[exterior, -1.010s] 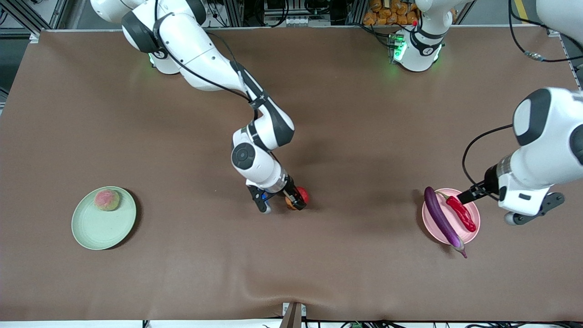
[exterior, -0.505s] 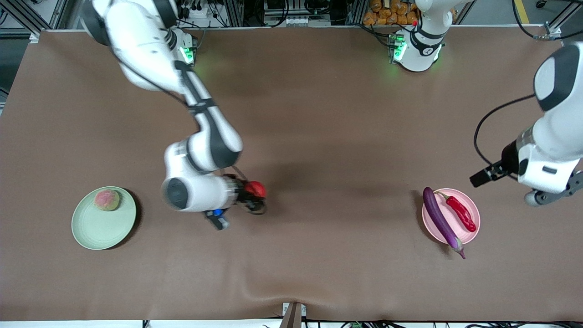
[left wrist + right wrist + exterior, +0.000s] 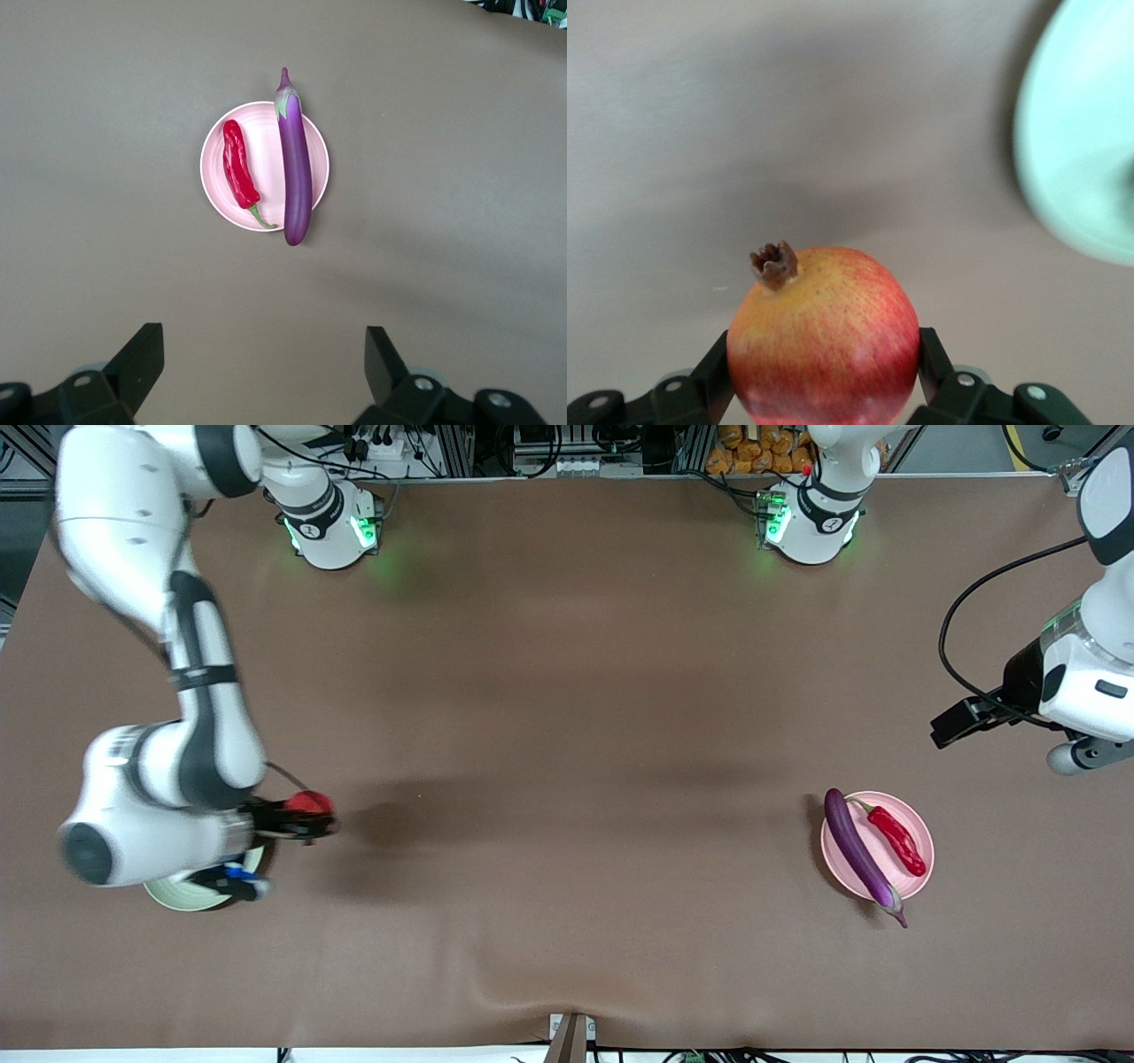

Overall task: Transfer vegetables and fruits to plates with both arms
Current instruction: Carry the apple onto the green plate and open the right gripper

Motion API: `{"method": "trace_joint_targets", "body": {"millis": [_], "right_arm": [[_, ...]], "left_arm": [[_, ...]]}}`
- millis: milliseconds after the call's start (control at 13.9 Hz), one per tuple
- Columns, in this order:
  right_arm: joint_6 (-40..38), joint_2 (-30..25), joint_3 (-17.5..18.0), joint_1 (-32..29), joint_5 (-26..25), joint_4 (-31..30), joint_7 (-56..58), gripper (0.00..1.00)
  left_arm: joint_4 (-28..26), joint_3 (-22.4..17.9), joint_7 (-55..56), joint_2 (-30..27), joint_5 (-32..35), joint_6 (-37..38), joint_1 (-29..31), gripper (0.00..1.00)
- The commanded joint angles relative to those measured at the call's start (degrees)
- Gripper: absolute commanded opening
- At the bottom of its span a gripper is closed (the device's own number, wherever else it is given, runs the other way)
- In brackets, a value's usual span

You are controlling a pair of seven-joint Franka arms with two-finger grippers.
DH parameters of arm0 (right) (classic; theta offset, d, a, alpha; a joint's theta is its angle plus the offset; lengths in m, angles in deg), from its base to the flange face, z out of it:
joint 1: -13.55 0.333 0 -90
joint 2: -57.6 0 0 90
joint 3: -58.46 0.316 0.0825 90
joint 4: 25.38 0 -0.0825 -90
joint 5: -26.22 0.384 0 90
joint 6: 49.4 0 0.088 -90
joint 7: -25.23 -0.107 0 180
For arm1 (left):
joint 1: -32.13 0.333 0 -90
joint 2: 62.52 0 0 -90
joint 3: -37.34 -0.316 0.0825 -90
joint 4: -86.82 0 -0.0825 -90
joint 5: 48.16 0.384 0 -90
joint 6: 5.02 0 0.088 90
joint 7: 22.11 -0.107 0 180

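My right gripper is shut on the red-orange apple-like fruit and holds it over the table just beside the mint green plate. The right wrist view shows the fruit between the fingers of this gripper, with the plate's rim to one side. The right arm hides most of that plate and the pinkish fruit. My left gripper is open and empty, raised beside the pink plate, which carries the purple eggplant and the red chili pepper. The left wrist view shows the left gripper, the plate, the eggplant and the chili.
The brown table cover has a raised wrinkle near its edge closest to the front camera. The two arm bases stand along the farthest edge.
My right arm has swung from the table's middle to the mint plate, carrying the red-orange fruit. My left gripper has drawn back from the pink plate.
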Motion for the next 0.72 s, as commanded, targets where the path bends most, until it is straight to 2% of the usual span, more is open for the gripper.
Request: {"method": "trace_joint_targets", "body": {"millis": [0,144,361,505,649], "right_arm": [[6.62,0.87,0.17,-4.13,-7.92,-0.53,11.39,0.0],[14.37,3.42,0.17,-7.48,-9.1,-0.7,19.85,0.0],[18.0,5.36,0.35,-9.43,-8.57,-0.62,20.85,0.0],[18.01,6.07,0.35,-9.52,-8.14,-0.7,20.24,0.23],[18.01,6.33,0.35,-9.08,-5.6,-0.62,20.15,0.39]], "left_arm": [[-0.73,0.26,-2.19,-2.23,-1.35,1.95,1.09,1.0],[-0.55,0.26,-2.81,-2.33,-1.35,2.22,1.09,1.0],[-0.29,0.17,-2.98,-2.33,-1.17,2.13,1.53,1.0],[0.77,0.26,-2.98,-2.41,-1.08,2.31,1.53,1.0],[0.94,0.61,-3.68,-2.42,-1.0,2.66,1.44,1.0]]}}
